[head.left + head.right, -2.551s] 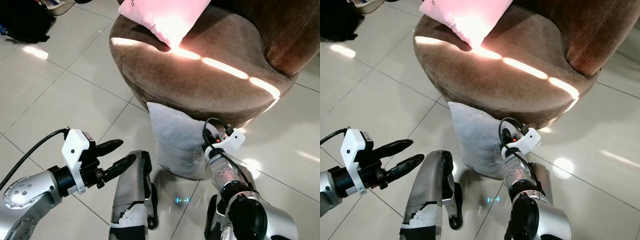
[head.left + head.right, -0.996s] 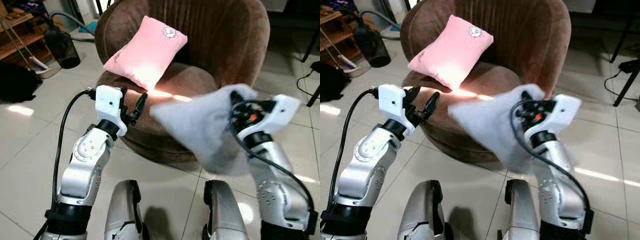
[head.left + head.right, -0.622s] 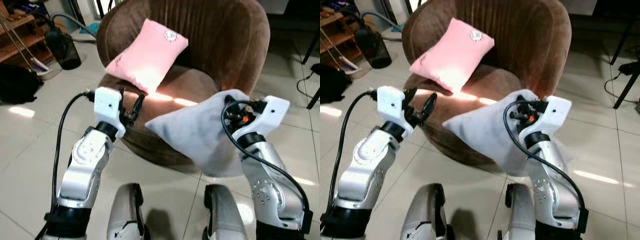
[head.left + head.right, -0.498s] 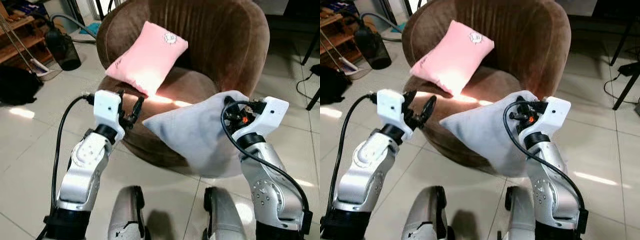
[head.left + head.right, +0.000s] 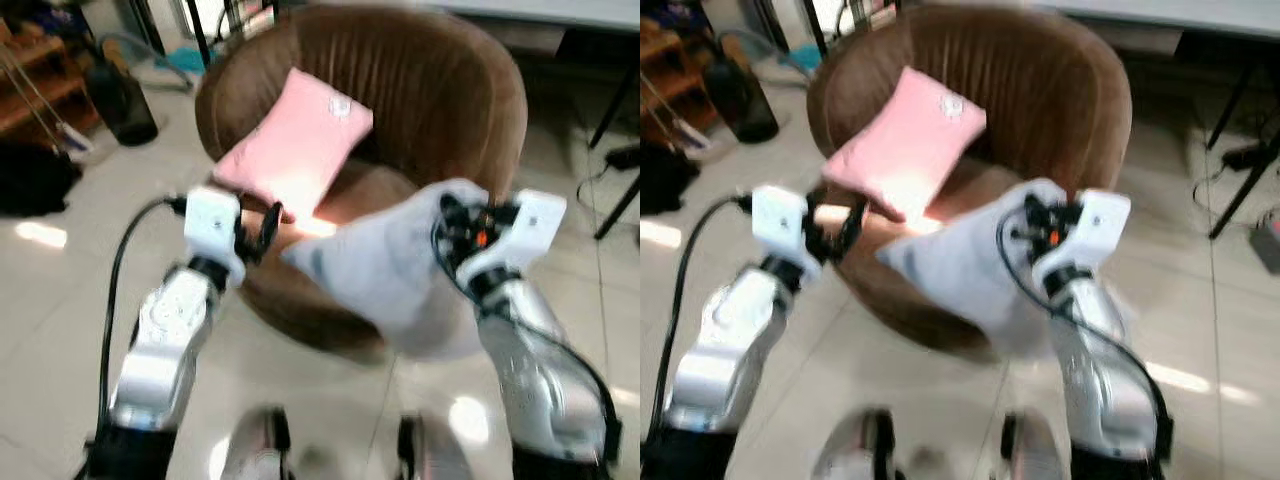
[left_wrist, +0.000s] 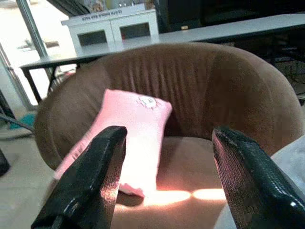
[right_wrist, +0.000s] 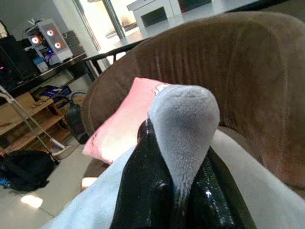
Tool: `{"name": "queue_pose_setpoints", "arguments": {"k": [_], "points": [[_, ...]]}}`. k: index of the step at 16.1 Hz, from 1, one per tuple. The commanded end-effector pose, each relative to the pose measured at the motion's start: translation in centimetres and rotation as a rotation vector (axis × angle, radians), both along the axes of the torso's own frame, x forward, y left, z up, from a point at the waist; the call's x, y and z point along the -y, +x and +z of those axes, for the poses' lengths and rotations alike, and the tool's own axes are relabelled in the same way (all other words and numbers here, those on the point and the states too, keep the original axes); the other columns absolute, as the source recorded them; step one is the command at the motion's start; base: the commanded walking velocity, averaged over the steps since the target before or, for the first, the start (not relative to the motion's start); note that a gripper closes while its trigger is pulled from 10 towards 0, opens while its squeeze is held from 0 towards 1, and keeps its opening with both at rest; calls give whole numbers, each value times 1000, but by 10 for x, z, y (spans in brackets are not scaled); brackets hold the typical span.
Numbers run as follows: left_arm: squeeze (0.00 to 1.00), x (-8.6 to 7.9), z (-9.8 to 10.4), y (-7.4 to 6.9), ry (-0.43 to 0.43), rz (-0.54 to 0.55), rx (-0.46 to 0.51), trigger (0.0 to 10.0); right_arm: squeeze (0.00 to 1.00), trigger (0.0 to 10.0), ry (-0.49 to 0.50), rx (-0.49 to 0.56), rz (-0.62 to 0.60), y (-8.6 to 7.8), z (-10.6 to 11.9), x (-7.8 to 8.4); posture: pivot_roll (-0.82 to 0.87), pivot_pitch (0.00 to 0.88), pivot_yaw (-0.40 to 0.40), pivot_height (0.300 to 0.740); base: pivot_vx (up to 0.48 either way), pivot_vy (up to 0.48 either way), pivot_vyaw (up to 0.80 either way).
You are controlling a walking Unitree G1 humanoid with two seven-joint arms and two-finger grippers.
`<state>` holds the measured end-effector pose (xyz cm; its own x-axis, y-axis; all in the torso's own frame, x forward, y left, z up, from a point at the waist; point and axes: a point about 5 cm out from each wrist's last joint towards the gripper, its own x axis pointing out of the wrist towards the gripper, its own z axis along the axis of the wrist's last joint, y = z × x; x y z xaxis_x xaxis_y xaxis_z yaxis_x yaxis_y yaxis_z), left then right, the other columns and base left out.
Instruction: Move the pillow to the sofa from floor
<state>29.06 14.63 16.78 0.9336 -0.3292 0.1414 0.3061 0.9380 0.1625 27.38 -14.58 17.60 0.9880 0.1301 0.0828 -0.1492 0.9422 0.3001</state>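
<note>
Pillow (image 5: pixel 385 262) held aloft before the sofa (image 5: pixel 440 100), right of the left gripper (image 5: pixel 257 228); second cushion (image 5: pixel 295 155) on the seat behind.

I can see a pink cushion (image 5: pixel 296 147) leaning in there, plus a black bag (image 5: pixel 35 178) on the tiles (image 5: pixel 60 290).

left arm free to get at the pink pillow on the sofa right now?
Probably yes. The left gripper is open, held up before the brown sofa, and its wrist view looks straight at the pink pillow between its fingers. The grey pillow hangs beside it, not between.
</note>
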Motion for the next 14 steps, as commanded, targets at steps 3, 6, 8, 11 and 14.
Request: {"name": "queue_pose_setpoints", "arguments": {"k": [3, 6, 8, 11, 14], "points": [[0, 1, 3, 2, 14, -8, 19, 10000, 0, 10000, 1, 64, 21, 0, 11, -5, -35, 0, 60, 735, 0, 0, 0], [0, 2, 5, 3, 13, -16, 24, 10000, 0, 10000, 3, 64, 23, 0, 12, -5, -37, 0, 64, 740, 0, 0, 0], [0, 2, 5, 2, 7, -24, 27, 10000, 0, 10000, 5, 59, 23, 0, 11, -6, -39, 0, 63, 740, 0, 0, 0], [0, 5, 4, 1, 1, -49, 19, 10000, 0, 10000, -1, 40, 17, 1, 7, -5, -39, 0, 62, 740, 115, 0, 0], [0, 5, 2, 1, 0, -50, 10, 10000, 0, 10000, -57, 4, -41, 3, 0, 0, -41, 0, 63, 740, 393, 0, 0]]}}
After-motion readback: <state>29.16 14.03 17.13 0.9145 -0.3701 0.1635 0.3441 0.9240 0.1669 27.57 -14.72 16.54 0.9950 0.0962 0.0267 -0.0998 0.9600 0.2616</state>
